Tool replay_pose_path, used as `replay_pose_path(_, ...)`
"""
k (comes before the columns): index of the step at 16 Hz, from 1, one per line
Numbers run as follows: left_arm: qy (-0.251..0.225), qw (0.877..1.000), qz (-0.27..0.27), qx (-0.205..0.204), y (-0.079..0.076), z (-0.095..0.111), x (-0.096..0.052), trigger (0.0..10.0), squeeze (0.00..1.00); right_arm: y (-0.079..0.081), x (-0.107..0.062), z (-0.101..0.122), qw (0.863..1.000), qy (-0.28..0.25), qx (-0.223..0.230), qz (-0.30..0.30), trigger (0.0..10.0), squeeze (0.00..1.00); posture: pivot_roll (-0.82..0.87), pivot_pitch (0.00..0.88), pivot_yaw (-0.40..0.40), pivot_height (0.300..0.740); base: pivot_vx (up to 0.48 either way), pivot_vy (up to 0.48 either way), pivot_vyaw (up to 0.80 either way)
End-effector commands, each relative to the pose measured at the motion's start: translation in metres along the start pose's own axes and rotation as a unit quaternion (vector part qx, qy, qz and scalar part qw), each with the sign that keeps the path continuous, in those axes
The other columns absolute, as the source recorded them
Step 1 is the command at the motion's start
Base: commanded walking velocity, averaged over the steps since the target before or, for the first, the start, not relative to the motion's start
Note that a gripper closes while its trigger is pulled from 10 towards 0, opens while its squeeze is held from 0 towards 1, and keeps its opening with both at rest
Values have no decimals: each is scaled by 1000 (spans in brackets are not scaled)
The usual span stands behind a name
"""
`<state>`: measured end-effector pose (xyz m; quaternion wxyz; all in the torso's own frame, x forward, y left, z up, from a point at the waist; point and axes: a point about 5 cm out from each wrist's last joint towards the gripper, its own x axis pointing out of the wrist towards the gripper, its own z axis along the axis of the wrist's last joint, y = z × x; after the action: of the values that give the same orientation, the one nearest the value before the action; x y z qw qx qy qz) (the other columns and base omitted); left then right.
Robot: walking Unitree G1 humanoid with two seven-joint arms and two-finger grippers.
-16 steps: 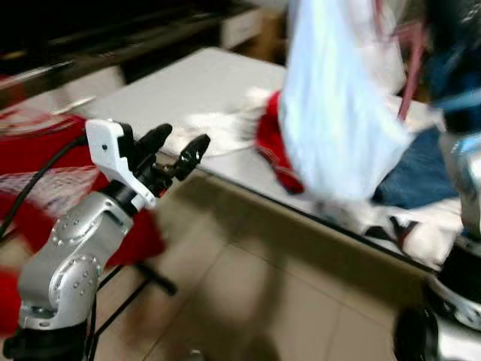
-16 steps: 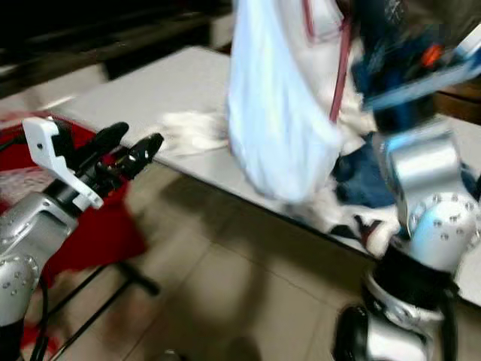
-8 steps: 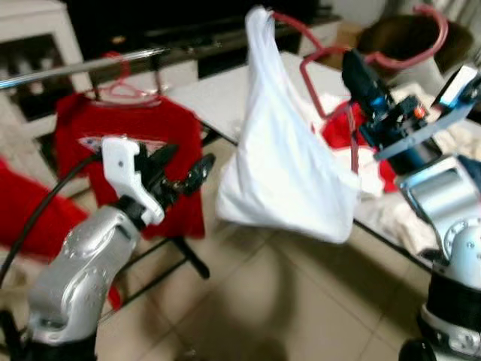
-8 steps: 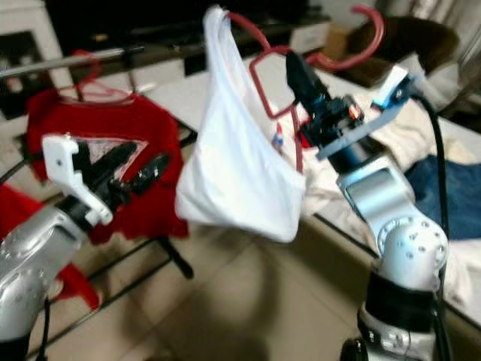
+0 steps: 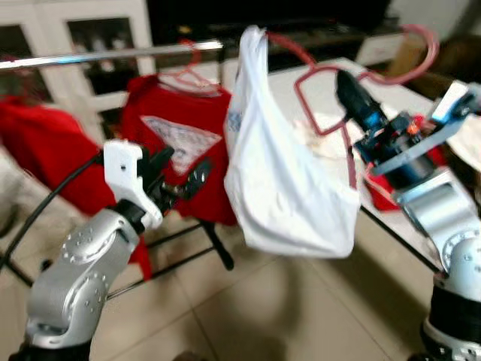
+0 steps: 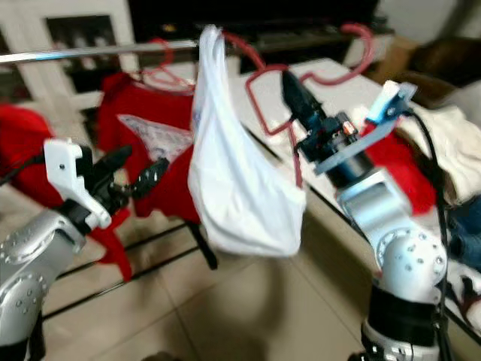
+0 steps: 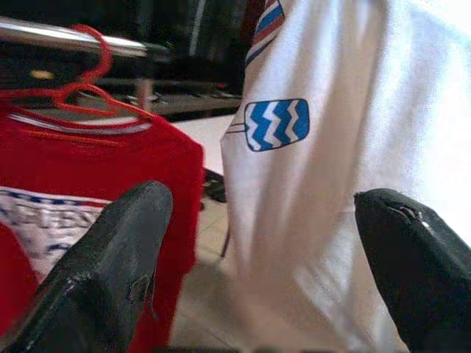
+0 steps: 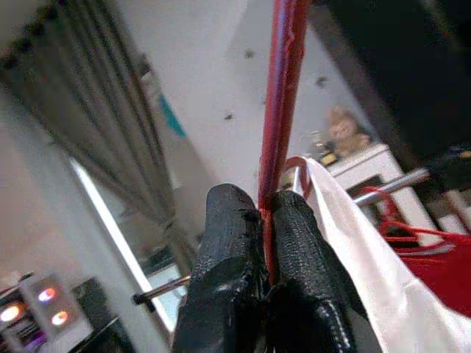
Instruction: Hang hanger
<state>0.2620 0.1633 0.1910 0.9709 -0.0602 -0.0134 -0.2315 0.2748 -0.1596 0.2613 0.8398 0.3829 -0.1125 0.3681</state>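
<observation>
Beside the rail, right gripper jaws clamping thin red hanger, seemingly draped white shirt, left gripper jaws wide.

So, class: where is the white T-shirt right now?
In the left eye view the white T-shirt hangs mid-frame on the red hanger held by the right pincer, just right of the red shirt on the rail.

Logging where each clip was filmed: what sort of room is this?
Probably a home living room used for laundry: a clothes rail holding a red shirt, a table piled with clothes, white cabinets behind.
</observation>
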Motion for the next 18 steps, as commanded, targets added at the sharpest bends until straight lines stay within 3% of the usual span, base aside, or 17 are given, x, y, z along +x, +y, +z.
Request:
replay_pose_path(1, 5, 1000, -9, 5, -6, -1, 2, 10000, 1000, 4, -5, 7, 1000, -10, -18, 6, 10000, 0, -83, 0, -65, 740, 0, 0, 663)
replay_pose_path(5, 64, 997, 8, 38, -2, -17, 1, 10000, 1000, -14, -23, -7, 994, 48, -77, -66, 10000, 0, -85, 0, -61, 740, 0, 0, 678)
replay_pose_path(7, 86, 995, 9, 51, -3, -25, 0, 10000, 1000, -29, -38, -28, 987, 100, -77, -103, 10000, 0, -85, 0, -61, 740, 0, 0, 747)
replay_pose_path(9, 91, 994, 7, 55, -4, -27, 2, 10000, 1000, -34, -46, -44, 979, 132, -103, -120, 10000, 0, -92, 0, -48, 740, 0, 0, 734)
replay_pose_path(11, 94, 994, 6, 56, -5, -28, 4, 10000, 1000, -39, -49, -53, 975, 145, -94, -137, 10000, 0, -94, 0, -47, 740, 0, 0, 750)
replay_pose_path(18, 100, 994, 3, 54, -13, -35, 8, 10000, 1000, -30, -44, -67, 977, 166, -102, -87, 10000, 0, -99, 0, -59, 740, 0, 0, 665)
